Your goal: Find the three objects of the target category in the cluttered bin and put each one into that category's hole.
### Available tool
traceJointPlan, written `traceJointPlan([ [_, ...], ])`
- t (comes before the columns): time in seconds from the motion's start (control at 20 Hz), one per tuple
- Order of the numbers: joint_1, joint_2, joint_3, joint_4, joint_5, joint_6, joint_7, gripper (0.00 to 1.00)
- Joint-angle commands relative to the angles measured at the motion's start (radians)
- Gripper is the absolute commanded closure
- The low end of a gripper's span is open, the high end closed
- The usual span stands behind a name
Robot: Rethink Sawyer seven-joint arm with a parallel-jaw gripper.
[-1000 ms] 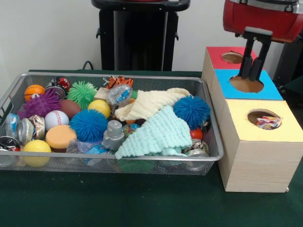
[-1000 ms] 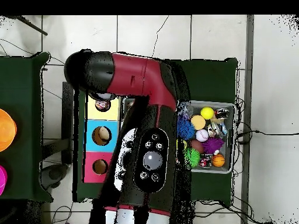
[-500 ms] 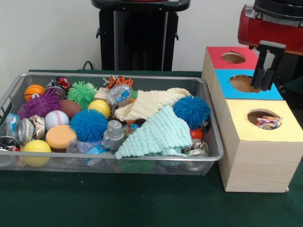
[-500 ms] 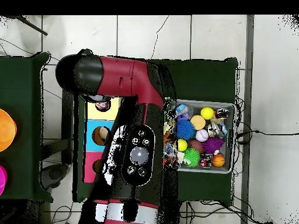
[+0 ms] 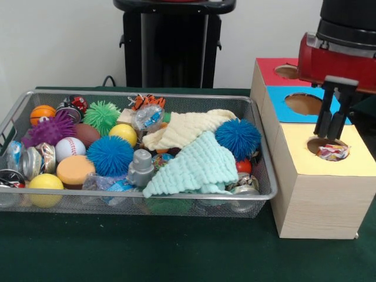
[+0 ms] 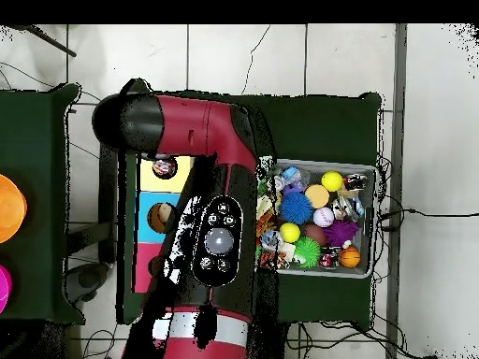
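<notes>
My gripper (image 5: 329, 136) hangs just above the back rim of the hole in the yellow-topped box (image 5: 358, 163). Its two dark fingers stand close together, shut, and nothing shows between them. A crumpled colourful wrapper (image 5: 332, 152) lies inside that hole, just below the tips. Behind the yellow box are the blue-topped box (image 5: 305, 104) and the red-topped box (image 5: 276, 66), each hole showing only bare wood. In the overhead view the red and black arm (image 6: 215, 234) hides the gripper, and the wrapper (image 6: 164, 168) shows in the yellow hole.
The wire-mesh bin (image 5: 176, 198) at left is piled with balls, spiky balls such as a blue one (image 5: 238, 138), a mint cloth (image 5: 197, 167), a cream cloth (image 5: 185, 129), crushed cans and wrappers. Overhead, the arm covers the bin's (image 6: 367, 217) left edge.
The gripper has travelled from over the blue hole forward to the yellow hole. Its fingers look unchanged. Nothing in the bin has moved.
</notes>
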Motion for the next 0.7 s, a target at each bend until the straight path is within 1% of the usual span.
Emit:
traceJointPlan([
  [0.05, -0.024, 0.079, 0.063, 0.094, -0.025, -0.077, 0.140, 1.00],
  [0.2, -0.018, 0.096, 0.054, 0.083, -0.024, -0.078, 0.146, 1.00],
  [0.35, -0.018, 0.115, 0.050, 0.055, -0.021, -0.066, 0.147, 1.00],
  [0.55, -0.008, 0.120, 0.045, 0.042, -0.014, -0.038, 0.158, 1.00],
  [0.7, -0.001, 0.116, 0.044, 0.050, -0.008, -0.021, 0.162, 1.00],
])
